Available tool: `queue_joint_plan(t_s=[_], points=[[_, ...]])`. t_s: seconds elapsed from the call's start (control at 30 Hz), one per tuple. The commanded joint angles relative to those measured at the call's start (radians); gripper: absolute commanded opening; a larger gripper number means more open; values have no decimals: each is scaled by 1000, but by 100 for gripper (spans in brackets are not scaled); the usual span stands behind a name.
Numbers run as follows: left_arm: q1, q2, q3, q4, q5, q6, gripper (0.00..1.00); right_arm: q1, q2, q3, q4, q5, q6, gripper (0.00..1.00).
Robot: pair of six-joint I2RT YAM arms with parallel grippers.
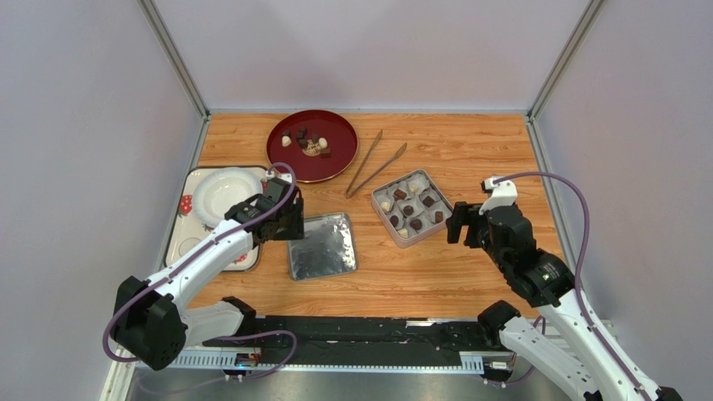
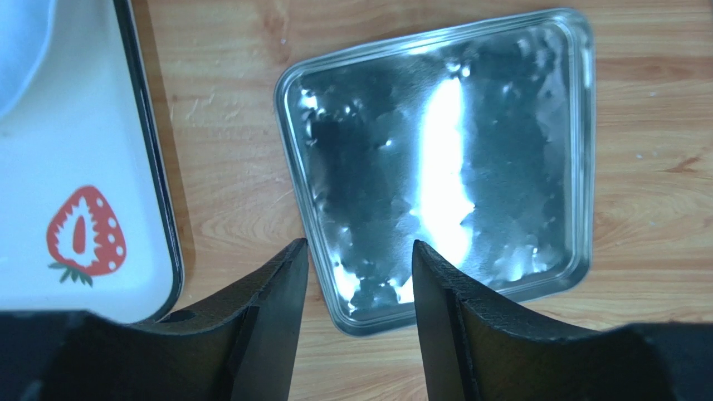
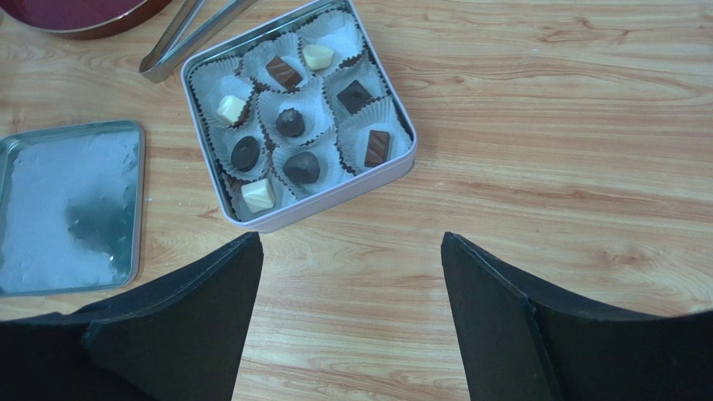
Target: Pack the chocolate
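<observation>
Bounding the wooden counter [image 1: 469,276] on the left, back and right are grey walls [image 1: 84,125]. Bare wood lies in front of and to the right of the square silver tin [image 1: 411,208].

The tin sits right of centre, turned at an angle to the counter edges. Nine small brown and cream chocolate pieces [image 3: 290,123] rest in it, one per white paper cup [image 3: 213,79]. Two oblong brown pieces lie along different directions; the others are too compact to show a long axis. More chocolate pieces [image 1: 310,144] remain on the dark red round plate [image 1: 330,163] at the back.

The flat silver tin lid [image 1: 322,246] lies just left of the tin, apart from it. The metal tongs [image 1: 374,163] lie between plate and tin. A white strawberry-print tray [image 1: 180,242] carrying a white plate [image 1: 224,190] occupies the left edge.

The left hand [image 2: 360,251] hangs over the lid's corner nearest the tray, fingers parted and empty. The right hand [image 3: 351,242] is wide open and empty, just beside the tin's near right edge.
</observation>
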Motion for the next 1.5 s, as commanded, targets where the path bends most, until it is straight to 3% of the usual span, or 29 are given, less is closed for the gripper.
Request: queue_joint_plan(t_s=[0.0,0.1,0.5,1.07,1.47], points=[[14,-53,-72,37,-42,-92,55,1,73,85,-29,-120,2,83],[42,-44,-124,95,-25,-123,48,1,133,94,-37,-169,19,81],[109,107,-184,188,36,-164,44,3,150,10,-25,-249,84,77],[119,168,-173,94,95,-143,32,4,132,-39,30,-298,102,76],[79,251,-90,85,156,-128,29,4,119,-59,50,-303,107,76]])
